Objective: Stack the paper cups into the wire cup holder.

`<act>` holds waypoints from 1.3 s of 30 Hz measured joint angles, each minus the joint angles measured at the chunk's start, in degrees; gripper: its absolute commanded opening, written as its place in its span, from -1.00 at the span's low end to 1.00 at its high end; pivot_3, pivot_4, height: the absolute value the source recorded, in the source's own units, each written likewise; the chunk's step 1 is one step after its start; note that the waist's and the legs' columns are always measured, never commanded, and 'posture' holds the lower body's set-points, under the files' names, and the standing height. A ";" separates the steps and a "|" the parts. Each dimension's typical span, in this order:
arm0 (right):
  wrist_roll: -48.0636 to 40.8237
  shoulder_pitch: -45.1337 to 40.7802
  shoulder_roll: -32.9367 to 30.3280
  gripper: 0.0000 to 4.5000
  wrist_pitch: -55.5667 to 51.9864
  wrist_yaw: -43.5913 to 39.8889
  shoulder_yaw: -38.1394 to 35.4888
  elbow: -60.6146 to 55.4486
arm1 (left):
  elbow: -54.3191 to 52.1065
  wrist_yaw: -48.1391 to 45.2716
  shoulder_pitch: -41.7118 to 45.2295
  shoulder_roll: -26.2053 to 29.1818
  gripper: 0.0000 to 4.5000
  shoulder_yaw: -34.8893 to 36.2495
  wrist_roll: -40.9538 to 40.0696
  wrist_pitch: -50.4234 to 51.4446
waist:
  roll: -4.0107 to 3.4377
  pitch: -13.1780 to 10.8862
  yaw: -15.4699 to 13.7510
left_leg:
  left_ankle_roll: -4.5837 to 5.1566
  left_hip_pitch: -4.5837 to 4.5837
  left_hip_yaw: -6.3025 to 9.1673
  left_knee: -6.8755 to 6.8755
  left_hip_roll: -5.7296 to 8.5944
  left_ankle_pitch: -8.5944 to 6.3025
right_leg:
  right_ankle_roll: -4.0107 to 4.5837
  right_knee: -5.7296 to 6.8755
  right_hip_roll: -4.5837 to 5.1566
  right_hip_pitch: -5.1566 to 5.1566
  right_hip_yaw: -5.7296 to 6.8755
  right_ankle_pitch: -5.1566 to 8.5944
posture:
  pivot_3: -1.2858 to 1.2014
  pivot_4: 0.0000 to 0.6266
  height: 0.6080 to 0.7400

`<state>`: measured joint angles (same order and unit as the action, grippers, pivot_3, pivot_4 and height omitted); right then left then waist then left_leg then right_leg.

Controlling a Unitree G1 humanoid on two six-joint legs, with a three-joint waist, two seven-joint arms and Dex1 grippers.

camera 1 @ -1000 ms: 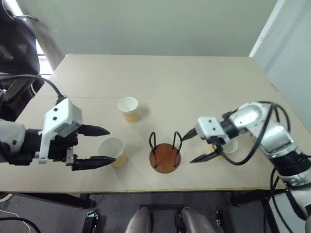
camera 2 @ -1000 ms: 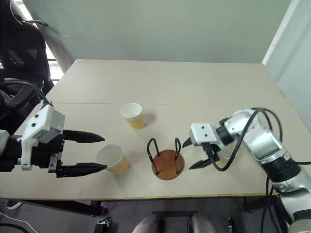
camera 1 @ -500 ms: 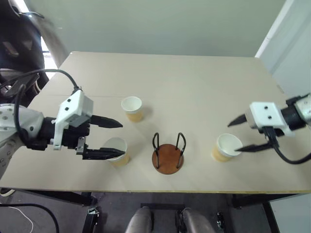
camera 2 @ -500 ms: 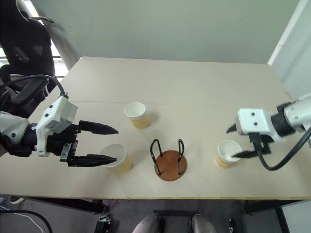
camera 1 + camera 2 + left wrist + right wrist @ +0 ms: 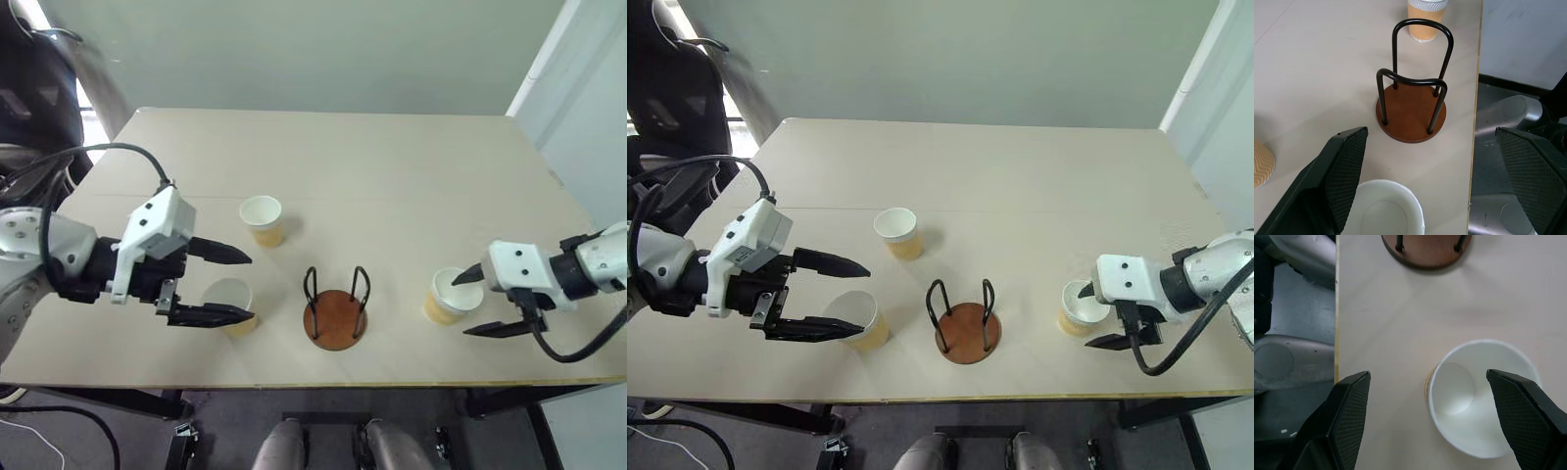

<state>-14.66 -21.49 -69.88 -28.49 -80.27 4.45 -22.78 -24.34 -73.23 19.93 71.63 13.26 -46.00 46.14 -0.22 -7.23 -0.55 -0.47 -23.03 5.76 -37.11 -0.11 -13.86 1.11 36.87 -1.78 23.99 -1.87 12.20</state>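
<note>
The right gripper [image 5: 480, 304] has swung from the wire cup holder [image 5: 333, 311] to lower right, spread beside a paper cup [image 5: 448, 295], none stacked yet; the left gripper [image 5: 230, 286] is spread too.

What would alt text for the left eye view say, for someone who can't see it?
Three paper cups stand upright on a beige table around an empty wire cup holder. The left end effector, open, flanks the near-left cup; the right end effector, open, sits at the right-hand cup.
</note>
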 measured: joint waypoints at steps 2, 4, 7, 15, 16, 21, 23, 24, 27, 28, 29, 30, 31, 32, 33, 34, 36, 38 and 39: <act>0.48 0.40 0.20 0.72 0.65 0.30 0.79 0.17 | -0.65 0.01 -0.02 0.25 1.00 0.57 -0.15 0.32 | 0.00 0.00 0.01 | 0.00 0.01 0.00 0.00 0.00 0.00 | -0.01 0.00 0.00 0.00 0.00 0.00 | 0.03 -0.52 1.00; 1.01 0.41 1.18 0.72 1.03 0.63 1.65 0.68 | -0.82 0.09 -0.13 0.27 1.00 1.30 -0.19 0.59 | 0.00 0.00 0.02 | 0.00 0.01 0.00 0.01 -0.01 0.00 | 0.00 0.01 0.00 0.00 0.01 0.00 | 0.03 -0.52 1.00; 2.57 0.09 2.43 0.72 1.54 1.57 3.53 2.72 | -1.00 0.34 -0.82 0.30 1.00 1.81 -0.15 0.81 | 0.00 0.00 0.03 | 0.02 0.02 -0.01 0.00 0.00 0.00 | -0.03 0.02 0.00 0.00 0.00 -0.02 | 0.03 -0.52 1.00; 4.54 -1.57 4.19 -0.18 3.00 2.05 5.82 5.13 | -1.89 1.41 -1.71 0.30 1.00 1.91 -0.13 1.55 | 0.01 0.00 0.01 | 0.02 0.02 0.00 0.00 0.00 0.00 | -0.02 0.03 0.00 -0.01 0.01 -0.03 | 0.03 -0.52 1.00; 4.85 -1.73 4.22 -0.35 3.21 2.03 5.84 5.48 | -2.06 1.45 -1.72 0.30 1.00 1.92 -0.14 1.55 | 0.01 0.00 0.00 | 0.02 0.02 0.00 0.00 -0.01 0.00 | -0.02 0.03 0.00 -0.01 0.01 -0.03 | 0.03 -0.52 1.00; 5.47 -2.12 4.23 -0.99 3.87 1.56 5.93 6.56 | -2.12 1.89 -1.72 0.28 1.00 3.40 -0.86 1.68 | 0.01 0.00 0.00 | 0.03 0.03 0.00 0.00 -0.01 -0.01 | -0.02 0.03 0.00 -0.01 0.01 -0.03 | 0.03 -0.52 1.00; 5.61 -2.35 4.36 -0.99 4.03 1.40 6.05 6.60 | -2.06 1.93 -1.70 0.23 1.00 4.55 -1.53 1.70 | 0.01 0.00 0.01 | 0.03 0.03 0.00 0.00 -0.01 -0.01 | -0.01 0.04 0.00 -0.01 0.02 -0.04 | 0.03 -0.52 1.00; 5.77 -2.58 4.39 -0.99 4.08 1.34 6.11 6.61 | -1.79 1.92 -1.55 0.29 1.00 5.37 -1.74 1.71 | 0.01 0.00 0.01 | 0.03 0.03 0.00 0.00 -0.01 -0.01 | -0.01 0.04 0.00 -0.01 0.02 -0.04 | 0.03 -0.52 1.00; 5.92 -2.77 4.41 -0.99 4.17 1.06 6.25 6.61 | -0.56 0.85 -1.42 2.38 1.00 7.53 -1.78 1.71 | 0.02 -0.01 0.01 | 0.03 0.03 0.00 0.00 -0.02 -0.01 | 0.00 0.04 0.00 -0.01 0.03 -0.04 | 0.03 -0.52 1.00; 5.95 -2.76 4.40 -0.99 4.24 0.99 6.33 6.64 | -0.30 0.01 -1.43 3.51 1.00 8.39 -1.76 1.72 | 0.02 -0.01 0.01 | 0.04 0.02 0.00 0.00 -0.02 -0.02 | 0.00 0.04 0.00 0.00 0.02 -0.04 | 0.03 -0.52 1.00; 5.99 -2.76 4.40 -0.99 4.32 0.91 6.39 6.69 | -0.16 -0.90 -1.43 4.70 1.00 9.34 -1.76 1.73 | 0.02 -0.01 0.02 | 0.06 0.02 0.00 0.00 -0.02 -0.03 | 0.00 0.02 0.00 -0.01 0.02 -0.04 | 0.03 -0.52 1.00; 6.03 -2.76 4.40 -0.99 4.39 0.80 6.39 6.74 | -0.12 -1.83 -1.39 5.79 1.00 10.30 -1.77 1.72 | 0.02 -0.01 0.01 | 0.07 0.02 0.00 0.00 -0.01 -0.04 | 0.00 0.02 0.00 -0.01 0.01 -0.04 | 0.03 -0.52 1.00; 6.04 -2.78 4.40 -0.99 4.45 0.69 6.39 6.83 | 0.04 -2.67 -1.04 6.62 1.00 10.68 -1.78 1.72 | 0.02 -0.01 -0.01 | 0.08 0.02 0.00 -0.01 -0.01 -0.04 | 0.00 0.03 0.00 -0.02 0.01 -0.04 | 0.03 -0.52 1.00; 6.06 -2.81 4.40 -0.99 4.50 0.57 6.39 6.87 | 0.43 -3.17 -0.65 7.23 1.00 10.84 -1.82 1.71 | 0.02 -0.01 -0.03 | 0.08 0.02 0.01 -0.01 -0.01 -0.04 | 0.00 0.03 0.00 -0.01 0.01 -0.04 | 0.03 -0.52 1.00; 6.08 -2.89 4.40 -0.99 4.63 0.34 6.44 6.98 | 0.95 -3.90 -0.08 8.05 1.00 10.84 -1.89 1.70 | 0.03 -0.01 -0.03 | 0.07 0.01 0.01 -0.01 -0.01 -0.04 | 0.01 0.04 0.00 -0.01 0.02 -0.05 | 0.03 -0.52 1.00; 6.16 -3.01 4.40 -0.99 4.76 0.25 6.51 7.11 | 1.26 -4.36 0.53 8.71 1.00 10.87 -2.00 1.66 | 0.03 -0.01 -0.03 | 0.07 0.03 0.01 -0.01 -0.01 -0.04 | 0.02 0.03 0.00 -0.01 0.02 -0.05 | 0.03 -0.52 1.00; 6.59 -3.74 4.55 -0.99 5.29 0.03 7.10 7.88 | 1.85 -5.17 1.67 9.68 1.00 11.11 -2.43 1.65 | 0.03 -0.01 0.02 | 0.07 0.04 0.01 -0.01 -0.01 -0.04 | 0.04 0.04 0.00 -0.01 0.02 -0.06 | 0.03 -0.52 1.00; 6.95 -4.22 4.76 -0.99 5.69 -0.13 7.47 8.44 | 1.80 -5.31 1.66 9.73 1.00 11.27 -2.64 1.72 | 0.03 -0.01 0.02 | 0.07 0.04 0.01 -0.01 -0.02 -0.04 | 0.05 0.04 0.00 -0.01 0.02 -0.07 | 0.03 -0.52 1.00; 7.02 -4.47 4.88 -0.99 5.80 -0.22 7.60 8.67 | 1.79 -5.31 1.61 9.73 1.00 11.27 -2.68 1.79 | 0.03 -0.01 0.03 | 0.07 0.04 0.01 -0.01 -0.03 -0.04 | 0.06 0.05 0.00 -0.01 0.03 -0.07 | 0.03 -0.52 1.00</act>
<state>-7.65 -25.95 -65.01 -22.69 -80.49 12.05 -14.11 -22.55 -78.54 21.54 81.36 24.53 -48.68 47.94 -0.19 -7.24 -0.52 -0.41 -22.99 5.77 -37.12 -0.13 -13.90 1.17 36.92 -1.78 23.98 -1.84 12.13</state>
